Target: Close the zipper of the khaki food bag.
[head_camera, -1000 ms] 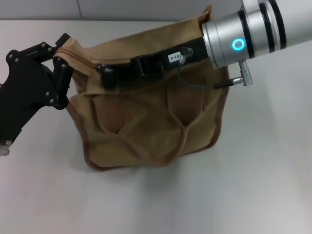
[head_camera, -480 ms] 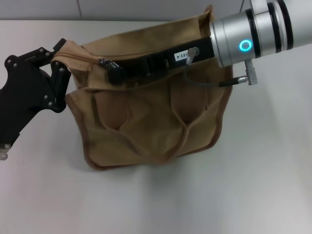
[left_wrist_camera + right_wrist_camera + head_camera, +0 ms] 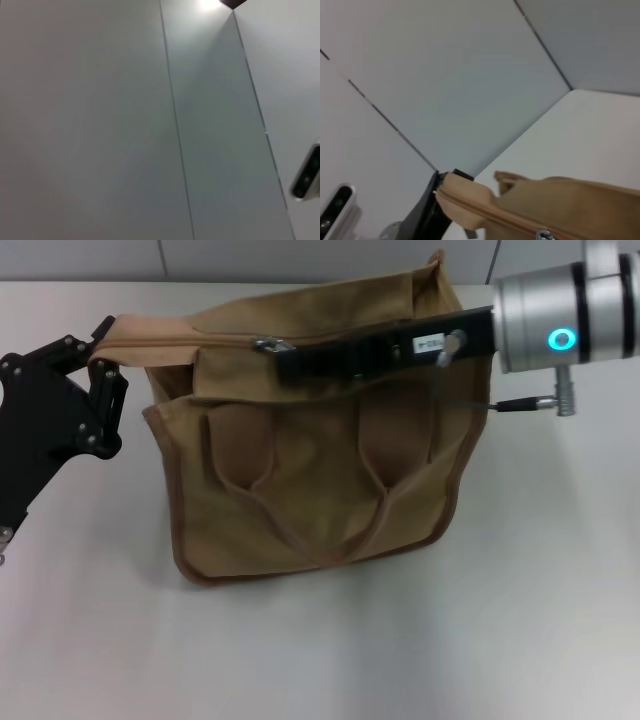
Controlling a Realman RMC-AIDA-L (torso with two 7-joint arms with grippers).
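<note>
The khaki food bag (image 3: pixel 300 490) stands on the white table, its one looped handle facing me. The zipper (image 3: pixel 190 339) runs along the top flap, and the run left of the silver pull tab (image 3: pixel 266 343) looks closed. My left gripper (image 3: pixel 108 358) is shut on the flap's left end. My right gripper (image 3: pixel 283 358) reaches in from the right along the bag's top and is shut on the pull tab. The right wrist view shows the flap with its zipper (image 3: pixel 485 212), the pull tab (image 3: pixel 543 234) and the left gripper (image 3: pixel 427 210) beyond it.
The white table (image 3: pixel 520 620) spreads in front of and to the right of the bag. A grey panelled wall (image 3: pixel 300 258) rises behind it. The left wrist view shows mostly wall panels (image 3: pixel 125 125). A cable (image 3: pixel 470 405) hangs from my right wrist over the bag's right side.
My right gripper has moved to the right along the bag's top with the pull tab, closing more of the zipper. The flap now lies straighter and tauter between the two grippers.
</note>
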